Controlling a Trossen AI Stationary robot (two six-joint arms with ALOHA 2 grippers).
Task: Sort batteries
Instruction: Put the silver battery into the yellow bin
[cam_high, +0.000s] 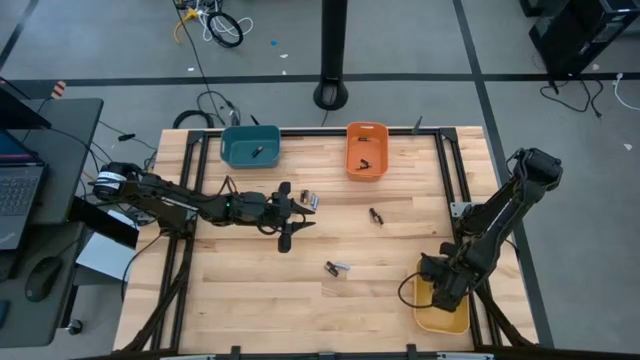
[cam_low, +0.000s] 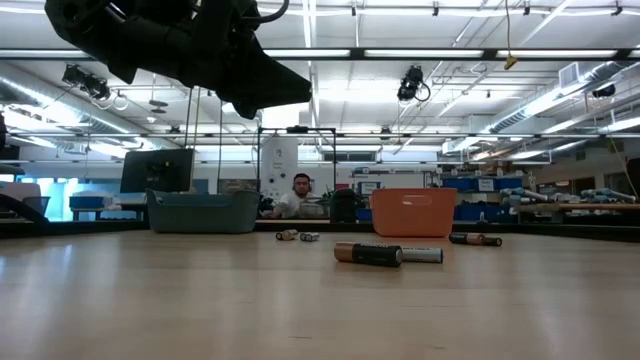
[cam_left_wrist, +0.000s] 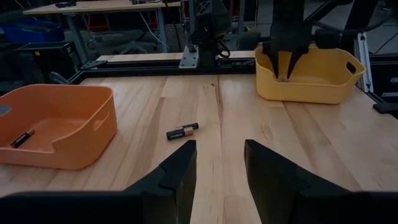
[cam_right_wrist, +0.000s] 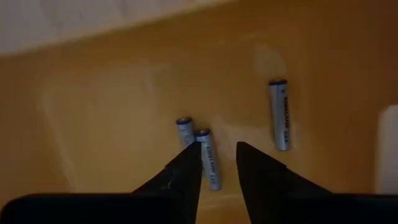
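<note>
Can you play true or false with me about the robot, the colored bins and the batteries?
1. The right gripper is over the yellow bin. True.
2. The yellow bin has no batteries in it. False: three silvery batteries lie on its floor.
3. The left gripper is open and holds nothing. True.
4. The orange bin is next to the teal bin at the far edge of the table. True.
5. Every battery is already in a bin. False: some, like the copper-and-black battery, lie loose on the table.
</note>
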